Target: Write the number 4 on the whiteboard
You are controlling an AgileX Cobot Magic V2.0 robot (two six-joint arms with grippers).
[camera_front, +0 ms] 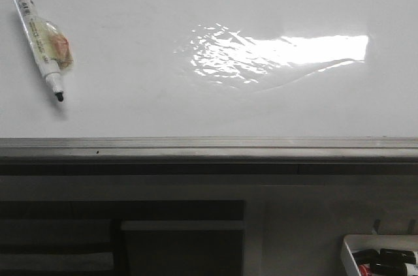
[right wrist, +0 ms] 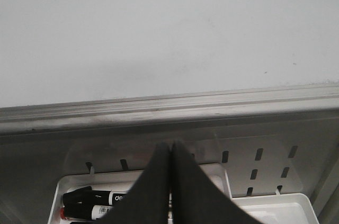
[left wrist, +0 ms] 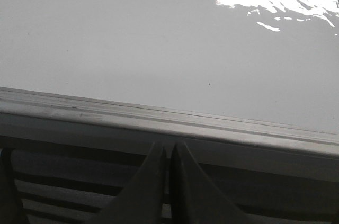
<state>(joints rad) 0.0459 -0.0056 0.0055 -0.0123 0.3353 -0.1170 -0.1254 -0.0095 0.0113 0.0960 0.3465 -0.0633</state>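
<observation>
The whiteboard (camera_front: 130, 47) lies flat, glossy white, with a rippled glare patch (camera_front: 281, 51) at its centre right. The number 4 is out of view in every frame. A white marker (camera_front: 40, 38) with a bare black tip and a scrap of tape round its barrel lies on the board's far left, tip toward me. Neither gripper appears in the front view. In the left wrist view my left gripper (left wrist: 169, 149) is shut and empty, just short of the board's grey rail (left wrist: 159, 118). My right gripper (right wrist: 170, 147) is shut and empty too, hovering over a marker tray.
A grey metal rail (camera_front: 209, 147) runs along the board's near edge. Below it at the right sits a small white tray (camera_front: 349, 250) holding several black-capped markers (right wrist: 87, 198). A slotted grey panel (right wrist: 254, 166) stands behind the tray.
</observation>
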